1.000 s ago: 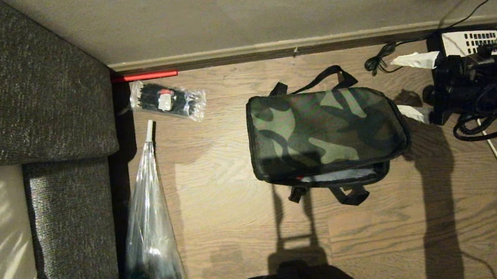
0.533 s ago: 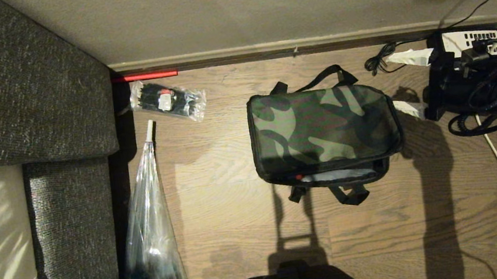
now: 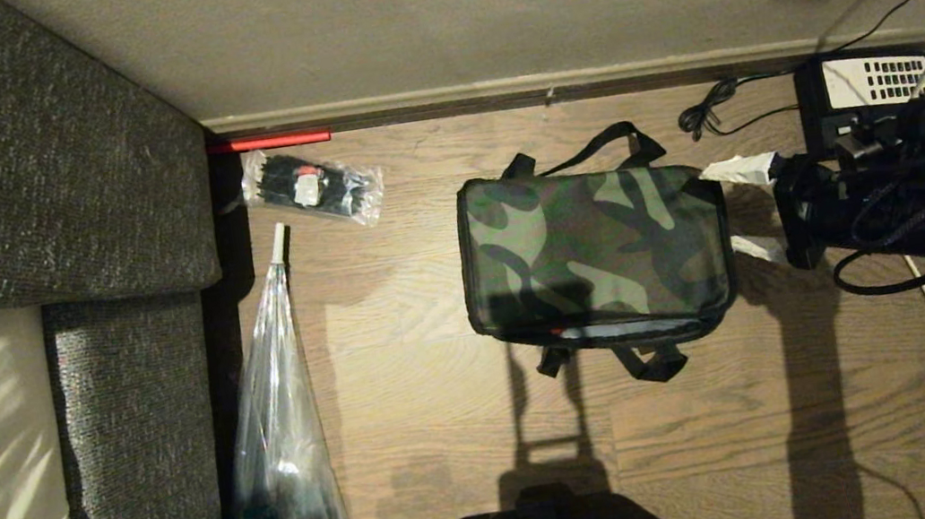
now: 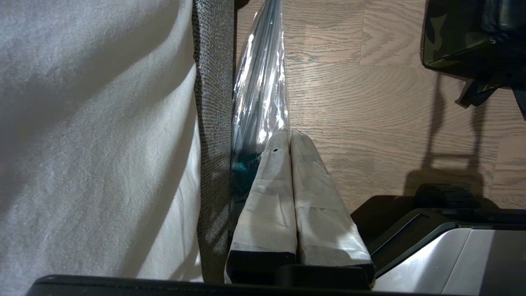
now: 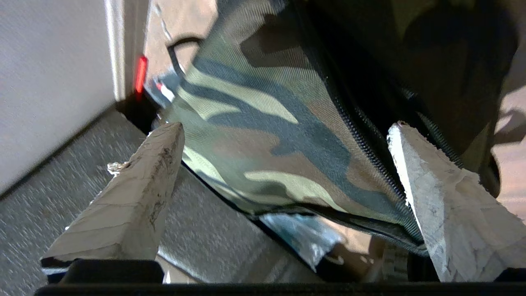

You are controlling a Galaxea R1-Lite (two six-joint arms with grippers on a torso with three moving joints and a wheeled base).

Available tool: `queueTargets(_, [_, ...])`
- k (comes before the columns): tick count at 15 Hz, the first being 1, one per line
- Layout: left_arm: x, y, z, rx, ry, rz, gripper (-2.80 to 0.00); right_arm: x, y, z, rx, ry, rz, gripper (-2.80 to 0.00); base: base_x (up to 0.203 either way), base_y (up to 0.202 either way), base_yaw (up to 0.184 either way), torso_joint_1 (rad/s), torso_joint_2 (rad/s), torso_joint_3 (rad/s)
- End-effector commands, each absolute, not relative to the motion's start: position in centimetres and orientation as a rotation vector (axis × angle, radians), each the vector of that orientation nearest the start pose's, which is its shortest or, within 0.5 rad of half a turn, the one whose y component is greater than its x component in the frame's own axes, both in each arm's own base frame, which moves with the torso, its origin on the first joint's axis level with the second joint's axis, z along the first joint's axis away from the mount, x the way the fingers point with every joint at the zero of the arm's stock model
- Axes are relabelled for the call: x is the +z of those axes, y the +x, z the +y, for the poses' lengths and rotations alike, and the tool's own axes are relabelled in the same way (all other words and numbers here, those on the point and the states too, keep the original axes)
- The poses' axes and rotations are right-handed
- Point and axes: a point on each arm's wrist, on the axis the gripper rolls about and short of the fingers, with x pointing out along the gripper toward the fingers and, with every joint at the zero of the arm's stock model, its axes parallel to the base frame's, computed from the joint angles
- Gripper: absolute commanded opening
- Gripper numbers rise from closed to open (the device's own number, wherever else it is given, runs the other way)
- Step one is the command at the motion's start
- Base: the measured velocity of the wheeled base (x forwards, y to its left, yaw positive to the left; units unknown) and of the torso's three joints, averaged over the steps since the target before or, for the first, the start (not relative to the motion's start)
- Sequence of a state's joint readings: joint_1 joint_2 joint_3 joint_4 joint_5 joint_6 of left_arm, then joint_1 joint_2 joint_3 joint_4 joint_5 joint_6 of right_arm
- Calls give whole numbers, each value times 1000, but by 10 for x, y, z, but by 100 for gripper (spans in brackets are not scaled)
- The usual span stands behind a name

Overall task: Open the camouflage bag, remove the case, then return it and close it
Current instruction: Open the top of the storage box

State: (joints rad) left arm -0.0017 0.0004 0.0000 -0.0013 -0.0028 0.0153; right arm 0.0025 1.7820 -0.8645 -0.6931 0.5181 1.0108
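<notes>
Bag: camouflage bag (image 3: 596,254) lies flat on the wood floor (image 3: 452,442), lid down, straps toward the wall and toward the robot; no case visible.
Right tool: right tool (image 3: 743,209) at the bag's right end, fingers (image 5: 435,193) spread wide astride the zip edge, gripping nothing.
Left tool: left tool (image 4: 291,142) parked low beside the sofa (image 3: 8,178) and clear plastic umbrella (image 3: 281,448), fingers pressed together, empty.
Risk 1: fingers may close on loose fabric instead of the zip pull, which I cannot locate.
Risk 2: unanchored bag could slide along the floor when pushed.
Risk 3: telephone (image 3: 864,90) cord near the arm may snag.
</notes>
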Motion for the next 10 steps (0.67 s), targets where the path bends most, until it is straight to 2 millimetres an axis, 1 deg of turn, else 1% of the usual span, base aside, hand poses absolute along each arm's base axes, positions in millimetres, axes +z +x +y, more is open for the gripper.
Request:
queueTargets(1, [76,-23,0,-5,15,-2,-280,167,328,18,366,1051,511,0,0,0,0,0,0,0])
queueTargets(5, [76,-23,0,-5,15,-2,-280,157,332,25,395,1041,549,0,0,0,0,0,0,0])
queueTargets(7, [76,-23,0,-5,15,-2,-280,149,335,28,451,1003,586,0,0,0,0,0,0,0])
queueTargets(10, [76,-23,0,-5,15,-2,-280,142,338,32,510,1012,639,0,0,0,0,0,0,0])
